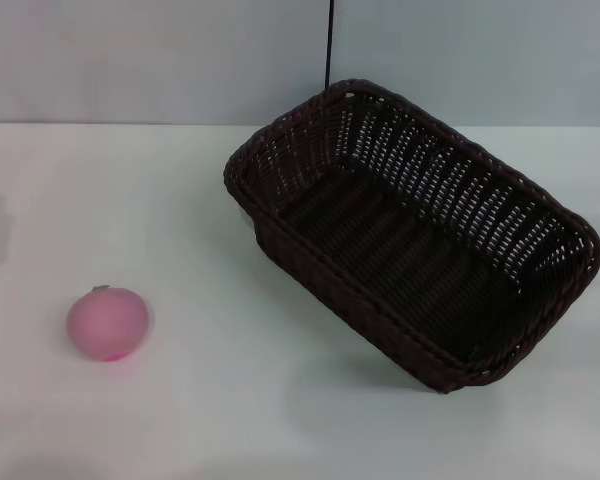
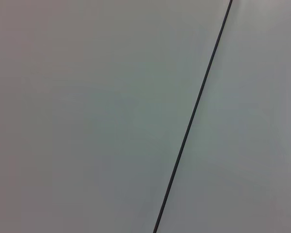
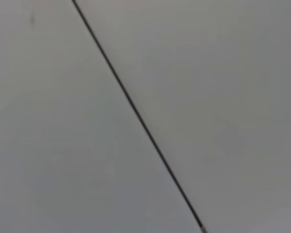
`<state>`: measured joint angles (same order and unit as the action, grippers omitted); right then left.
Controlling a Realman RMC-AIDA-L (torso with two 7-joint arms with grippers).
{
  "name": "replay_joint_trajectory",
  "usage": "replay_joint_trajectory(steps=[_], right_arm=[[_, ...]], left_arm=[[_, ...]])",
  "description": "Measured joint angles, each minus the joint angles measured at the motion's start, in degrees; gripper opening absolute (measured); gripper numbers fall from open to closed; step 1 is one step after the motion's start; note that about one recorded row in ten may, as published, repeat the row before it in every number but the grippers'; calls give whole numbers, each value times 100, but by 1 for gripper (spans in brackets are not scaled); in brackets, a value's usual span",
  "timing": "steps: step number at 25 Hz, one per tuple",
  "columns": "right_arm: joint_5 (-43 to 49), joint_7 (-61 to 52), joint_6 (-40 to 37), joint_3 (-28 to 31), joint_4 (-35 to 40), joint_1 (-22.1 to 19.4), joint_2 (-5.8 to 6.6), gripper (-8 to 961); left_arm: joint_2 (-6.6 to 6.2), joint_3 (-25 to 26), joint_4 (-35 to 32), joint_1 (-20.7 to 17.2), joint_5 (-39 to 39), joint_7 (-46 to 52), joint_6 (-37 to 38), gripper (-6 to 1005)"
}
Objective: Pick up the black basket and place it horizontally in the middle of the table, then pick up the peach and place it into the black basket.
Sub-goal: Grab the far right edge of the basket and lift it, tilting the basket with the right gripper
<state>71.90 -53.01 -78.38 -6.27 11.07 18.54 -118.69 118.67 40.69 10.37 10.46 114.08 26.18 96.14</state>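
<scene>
As seen from the head camera, shows the basket (image 1: pixel 410 240) standing on its base on the table (image 1: pixel 210 420), mouth up and holding nothing. Sits turned diagonally rather than square to the table edge, with one short end toward the wall (image 1: pixel 130 60) and the other toward the near right. Reaches, at its far corner, almost to the back edge of the table, just below a thin dark line (image 1: pixel 330 40) running up the wall. Leaves bare white tabletop on every side of the basket. Places the peach (image 1: pixel 107 322) well to the left of the basket, apart from it and not touching, lying on the table level with the basket's nearer half. Shows a small stem mark on top of the peach and a faint shadow beside it. From both wrist cameras, gives only plain grey wall crossed by the same sort of line (image 2: pixel 194 116), slanting in each picture (image 3: pixel 136 116). Cannot tell whether the left gripper or the right gripper has its fingers apart or together, with neither showing in any view.
</scene>
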Motion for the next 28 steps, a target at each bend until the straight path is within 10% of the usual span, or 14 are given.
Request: replay_joint_trajectory(steps=[15,22,28], right_arm=[[-167,-96,-451,-79,67,-1,5,808],[1024,-1829,-649,-1129,2029,-32,68,807],[2867,-4434,-769,-1452,4162,377,376,806]], left_arm=[[7,30,0,51,5,-40,-39,785],[7,-6,38,10,12,36,-246,784],[-15,-31,-13,13,36,492,-416,783]])
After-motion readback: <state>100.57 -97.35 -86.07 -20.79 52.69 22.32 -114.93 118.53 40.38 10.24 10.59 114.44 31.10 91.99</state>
